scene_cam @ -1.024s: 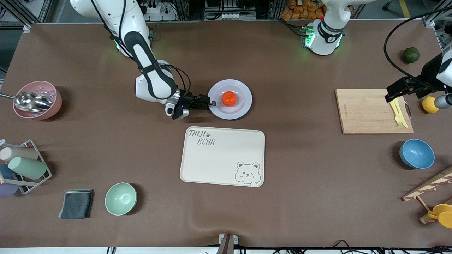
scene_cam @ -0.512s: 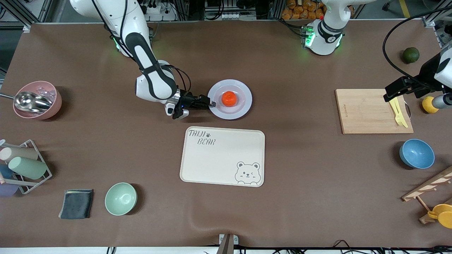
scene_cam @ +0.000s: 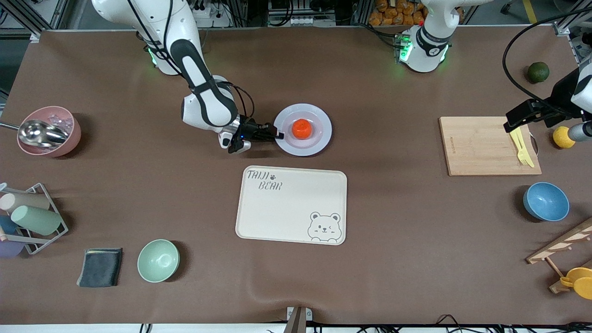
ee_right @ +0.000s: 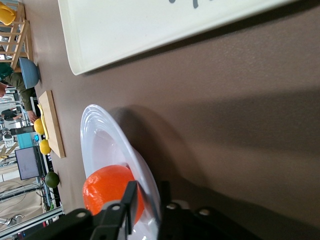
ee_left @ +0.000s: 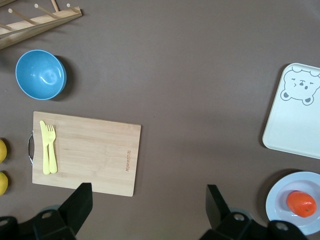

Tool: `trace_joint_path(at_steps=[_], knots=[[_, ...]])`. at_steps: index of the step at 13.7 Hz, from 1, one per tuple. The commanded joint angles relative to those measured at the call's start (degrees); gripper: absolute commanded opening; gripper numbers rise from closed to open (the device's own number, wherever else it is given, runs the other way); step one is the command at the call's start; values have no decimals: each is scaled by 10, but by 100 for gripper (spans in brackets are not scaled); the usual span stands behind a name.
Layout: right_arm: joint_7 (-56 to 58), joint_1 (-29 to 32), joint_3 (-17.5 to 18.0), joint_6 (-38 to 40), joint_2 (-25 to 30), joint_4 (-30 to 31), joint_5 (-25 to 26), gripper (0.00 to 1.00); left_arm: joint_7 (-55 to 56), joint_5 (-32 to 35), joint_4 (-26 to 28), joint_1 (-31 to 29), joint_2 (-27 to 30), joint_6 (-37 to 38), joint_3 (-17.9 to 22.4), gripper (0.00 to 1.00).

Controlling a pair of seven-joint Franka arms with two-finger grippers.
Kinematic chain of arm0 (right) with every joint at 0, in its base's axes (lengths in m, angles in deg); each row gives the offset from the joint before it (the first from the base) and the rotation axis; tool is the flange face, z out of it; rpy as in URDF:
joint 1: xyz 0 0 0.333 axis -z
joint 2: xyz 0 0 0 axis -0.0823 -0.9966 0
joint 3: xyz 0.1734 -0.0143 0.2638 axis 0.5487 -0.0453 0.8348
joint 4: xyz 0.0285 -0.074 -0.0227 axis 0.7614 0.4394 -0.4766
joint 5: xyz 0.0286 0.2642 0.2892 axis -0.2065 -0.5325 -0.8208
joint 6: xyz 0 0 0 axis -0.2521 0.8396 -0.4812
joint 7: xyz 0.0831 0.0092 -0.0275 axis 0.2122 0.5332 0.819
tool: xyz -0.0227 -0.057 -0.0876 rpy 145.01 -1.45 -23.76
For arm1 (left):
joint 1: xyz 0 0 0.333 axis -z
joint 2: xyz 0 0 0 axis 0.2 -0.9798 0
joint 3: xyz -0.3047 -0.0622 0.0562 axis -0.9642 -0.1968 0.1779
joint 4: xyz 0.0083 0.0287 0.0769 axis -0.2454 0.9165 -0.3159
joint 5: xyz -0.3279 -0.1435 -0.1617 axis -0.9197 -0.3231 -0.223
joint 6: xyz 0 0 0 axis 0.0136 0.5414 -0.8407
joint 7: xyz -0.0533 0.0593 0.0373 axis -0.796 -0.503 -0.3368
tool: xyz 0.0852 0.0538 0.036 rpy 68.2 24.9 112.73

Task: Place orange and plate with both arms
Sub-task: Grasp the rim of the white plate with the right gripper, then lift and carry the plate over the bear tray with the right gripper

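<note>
The orange point(scene_cam: 301, 129) sits in the middle of the plate point(scene_cam: 320, 119), which is farther from the front camera than the cream bear tray point(scene_cam: 291, 205). My right gripper point(scene_cam: 278, 135) is closing on the plate's rim at the side toward the right arm's end; in the right wrist view the rim point(ee_right: 145, 180) runs between its fingers point(ee_right: 131, 200), with the orange point(ee_right: 106, 187) right beside them. The plate rests on the table. My left gripper point(ee_left: 147, 210) is open and empty, up over the cutting board point(scene_cam: 485, 145) at the left arm's end.
A yellow fork and knife point(scene_cam: 521, 147) lie on the cutting board. Lemons point(scene_cam: 563, 137), a dark green fruit point(scene_cam: 538, 72) and a blue bowl point(scene_cam: 545, 201) are at the left arm's end. A mint bowl point(scene_cam: 158, 260), a dark cloth point(scene_cam: 100, 267), a cup rack point(scene_cam: 32, 217) and a pink bowl point(scene_cam: 48, 131) are at the right arm's end.
My right gripper has moved a little with the plate and orange toward the left arm's end. The left arm has barely moved.
</note>
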Motion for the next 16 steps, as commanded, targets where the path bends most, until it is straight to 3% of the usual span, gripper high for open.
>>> trace_joint_path(at_steps=[1, 7, 10, 16], knots=[[11, -11, -3, -15, 5, -1, -23, 0, -8, 2, -2, 1, 8, 12, 2, 100], [5, -12, -2, -8, 29, -1, -66, 0, -9, 0, -2, 0, 10, 13, 5, 100], [3, -17, 18, -10, 48, -3, -123, 0, -9, -1, -3, 0, 11, 13, 4, 100], [-9, -3, 18, -6, 78, -5, -134, 0, -15, -5, -2, -6, 20, 13, 1, 100]])
